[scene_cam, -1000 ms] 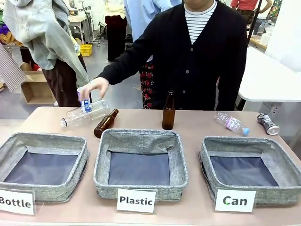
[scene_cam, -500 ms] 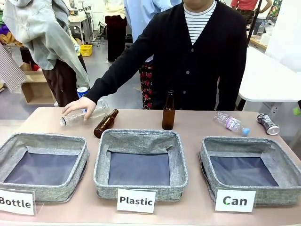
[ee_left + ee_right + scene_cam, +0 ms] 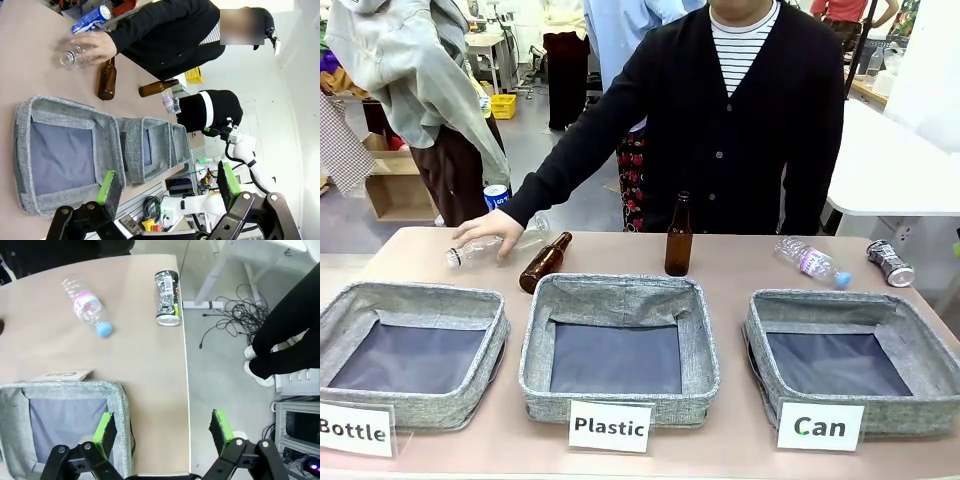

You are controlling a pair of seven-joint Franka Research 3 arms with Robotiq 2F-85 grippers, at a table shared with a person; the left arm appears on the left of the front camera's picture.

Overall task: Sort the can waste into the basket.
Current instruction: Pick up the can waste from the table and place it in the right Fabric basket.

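Observation:
A blue and white can (image 3: 497, 195) stands at the table's far left edge, just behind the person's hand (image 3: 488, 228); the left wrist view has this blue can (image 3: 91, 18) too. The crushed silver and dark can (image 3: 890, 263) lies at the far right, near the table's edge, and is the crushed can (image 3: 167, 297) ahead of my right gripper. The grey "Can" basket (image 3: 922, 352) sits front right with a bare dark floor. My right gripper (image 3: 162, 432) hangs open above that basket's rim (image 3: 121, 405) and the table edge. My left gripper (image 3: 167, 185) is open, high above the "Bottle" basket (image 3: 107, 145).
The person's hand rests on a clear plastic bottle (image 3: 465, 252). One brown bottle (image 3: 545, 262) lies beside it and another (image 3: 678, 235) stands mid-table. A clear bottle with a pink label (image 3: 810, 262) lies near the crushed can. The "Plastic" basket (image 3: 535, 345) sits in the middle.
The person's hand has let go of the blue can and now rests on the clear bottle at the far left. The blue can has been set down behind the hand.

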